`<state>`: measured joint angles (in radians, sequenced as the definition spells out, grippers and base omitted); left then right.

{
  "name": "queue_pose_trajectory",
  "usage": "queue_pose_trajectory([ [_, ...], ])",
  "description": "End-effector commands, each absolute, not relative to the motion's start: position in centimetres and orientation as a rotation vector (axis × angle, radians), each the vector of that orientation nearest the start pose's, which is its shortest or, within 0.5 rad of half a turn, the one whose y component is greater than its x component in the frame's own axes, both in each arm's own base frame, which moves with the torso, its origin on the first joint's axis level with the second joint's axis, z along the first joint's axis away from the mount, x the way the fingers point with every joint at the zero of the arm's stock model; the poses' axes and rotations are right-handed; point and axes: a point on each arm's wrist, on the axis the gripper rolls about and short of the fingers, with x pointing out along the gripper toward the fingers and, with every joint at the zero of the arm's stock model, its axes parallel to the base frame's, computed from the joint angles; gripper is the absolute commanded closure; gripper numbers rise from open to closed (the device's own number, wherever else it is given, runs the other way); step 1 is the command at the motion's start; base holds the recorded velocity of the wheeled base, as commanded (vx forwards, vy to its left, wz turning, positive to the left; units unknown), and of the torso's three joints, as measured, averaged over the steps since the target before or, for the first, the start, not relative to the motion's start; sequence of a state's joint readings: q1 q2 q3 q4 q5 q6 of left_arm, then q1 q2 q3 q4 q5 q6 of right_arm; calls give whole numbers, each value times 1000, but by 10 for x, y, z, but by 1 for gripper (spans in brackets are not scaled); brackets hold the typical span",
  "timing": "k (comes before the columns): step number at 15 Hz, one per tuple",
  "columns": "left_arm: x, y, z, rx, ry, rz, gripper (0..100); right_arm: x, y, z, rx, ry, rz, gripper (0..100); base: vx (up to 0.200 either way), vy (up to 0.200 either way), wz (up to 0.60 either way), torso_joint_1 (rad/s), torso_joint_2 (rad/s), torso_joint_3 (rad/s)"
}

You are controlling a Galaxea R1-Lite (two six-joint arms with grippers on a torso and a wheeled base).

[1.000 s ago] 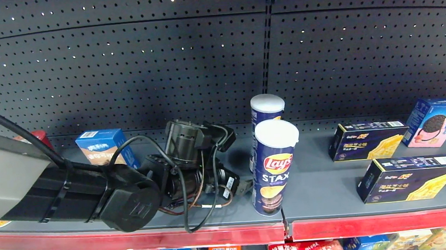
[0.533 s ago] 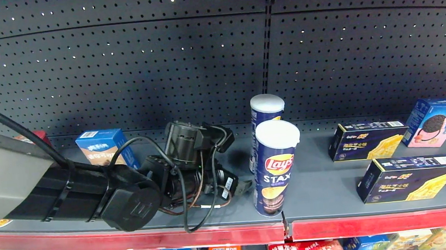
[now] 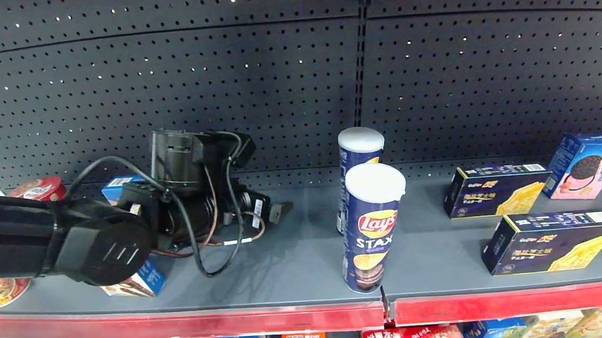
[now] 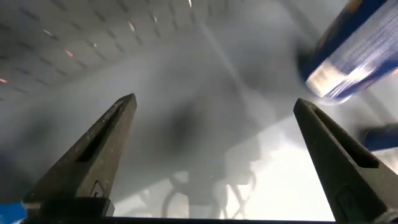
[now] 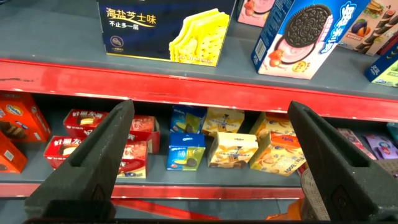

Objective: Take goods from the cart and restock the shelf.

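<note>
Two tall dark-blue chips cans stand upright on the grey shelf (image 3: 297, 264), one at the front edge (image 3: 371, 227) and one right behind it (image 3: 359, 151). My left gripper (image 3: 281, 210) hovers over the shelf to the left of the cans, apart from them. In the left wrist view the left gripper (image 4: 214, 102) is open with nothing between its fingers, and a blue can (image 4: 354, 59) lies off to one side, blurred. My right gripper (image 5: 211, 107) is open and empty, facing a shelf front with a yellow cracker box (image 5: 165, 28) and a cookie box (image 5: 305, 34).
Behind and under the left arm sit small blue boxes (image 3: 119, 183) and red noodle cups (image 3: 37, 188). Right of the cans lie two dark cracker boxes (image 3: 496, 190) and a blue cookie box (image 3: 587, 165). The red shelf lip (image 3: 185, 325) runs along the front.
My left arm has pulled back to the left and risen, moving away from the front chips can, which stays standing at the shelf's front edge.
</note>
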<state>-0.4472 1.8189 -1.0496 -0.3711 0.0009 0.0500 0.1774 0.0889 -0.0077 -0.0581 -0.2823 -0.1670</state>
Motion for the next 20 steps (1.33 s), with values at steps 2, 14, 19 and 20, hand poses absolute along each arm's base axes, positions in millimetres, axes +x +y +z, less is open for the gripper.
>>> queue_pose_trajectory([
  [2,275,-132,237,60,234,-426,0,-15,-9,85,-173,34,-103,0,0,0,0,0,0,0],
  [14,63,-7,214,-10,-39,-94,0,-15,-9,85,-173,33,-102,0,0,0,0,0,0,0],
  [19,18,-1,148,-11,-53,-43,0,-15,-9,85,-168,32,-102,0,0,0,0,0,0,0],
  [20,10,-1,140,-11,-81,-49,0,-15,-9,85,-159,33,-104,0,0,0,0,0,0,0],
])
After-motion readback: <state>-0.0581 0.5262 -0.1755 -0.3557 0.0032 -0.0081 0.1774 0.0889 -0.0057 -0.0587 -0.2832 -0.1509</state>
